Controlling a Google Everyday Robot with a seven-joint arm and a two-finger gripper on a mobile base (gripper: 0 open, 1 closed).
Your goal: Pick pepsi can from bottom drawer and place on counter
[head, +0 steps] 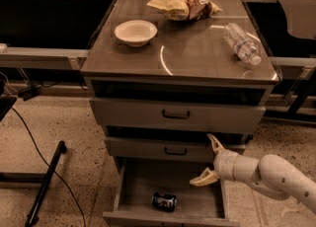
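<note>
The pepsi can (164, 201) lies on its side on the floor of the open bottom drawer (143, 181), near its front edge. My gripper (208, 161) is open and empty; it hangs over the drawer's right side, above and to the right of the can, apart from it. One finger points up in front of the middle drawer, the other down into the bottom drawer. The white arm (276, 174) comes in from the lower right. The counter (192, 56) is the glossy top of the cabinet.
On the counter stand a white bowl (136, 32), a crumpled chip bag (183, 6) and a clear water bottle (241, 43) lying on its side. The two upper drawers (176, 114) with black handles are closed. A black cable and stand (44, 181) lie on the floor at left.
</note>
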